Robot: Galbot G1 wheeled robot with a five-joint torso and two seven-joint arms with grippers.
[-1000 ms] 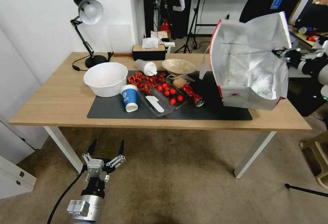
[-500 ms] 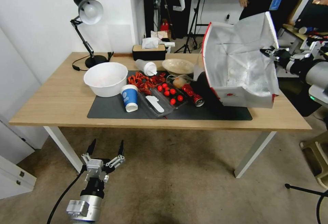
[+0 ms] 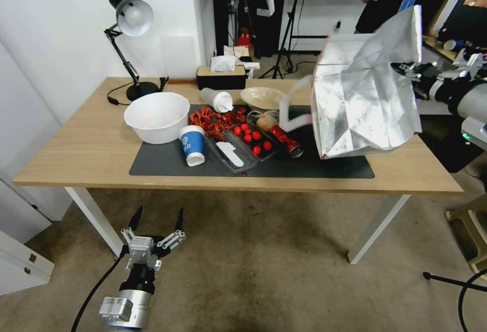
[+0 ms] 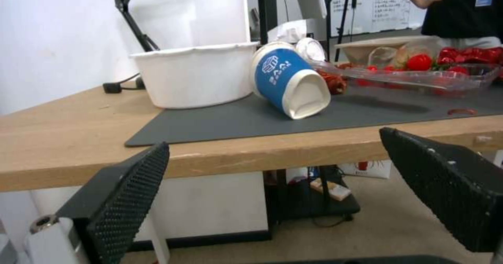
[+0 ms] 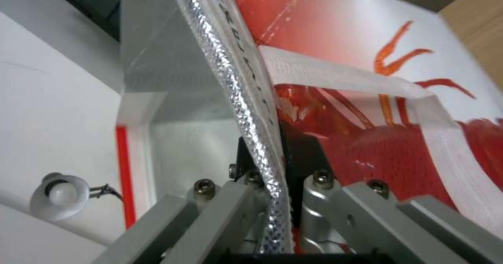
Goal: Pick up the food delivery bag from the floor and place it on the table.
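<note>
Right gripper [image 3: 406, 71] clamped on the upper edge of the bag [image 3: 365, 99]; wrist view shows both fingers [image 5: 309, 165] pinching the foil-lined rim [image 5: 246, 99] between them. Bag hangs tilted over the right end of the table [image 3: 76, 159], silver lining facing the head camera, its lower edge at or just above the tabletop at the right end of the mat [image 3: 167, 162]; contact cannot be told. One white strap [image 3: 291, 106] swings out to the left, toward the can [image 3: 286, 142]. Printed red side of the bag [image 5: 377, 79] faces the wrist camera. Clutter on the mat left of the bag: crushed red can nearest, then a clear tray [image 3: 243, 144] with cherry tomatoes [image 3: 251, 137] and a white utensil, red crayfish shells [image 3: 215, 119], a blue paper cup [image 3: 193, 144] on its side, a large white bowl [image 3: 157, 116]. Behind these: a tipped white lidded cup [image 3: 218, 100], a shallow beige bowl [image 3: 265, 98], a tissue box [image 3: 221, 74], a desk lamp [image 3: 129, 43] at the back left. Left gripper [image 3: 154, 225] parked at about tabletop height in front of the table's left leg [image 3: 94, 218], fingers [image 4: 131, 193] spread wide, nothing between them. Its wrist view looks level across the table edge at the blue cup [image 4: 288, 83] and white bowl [image 4: 196, 75].
</note>
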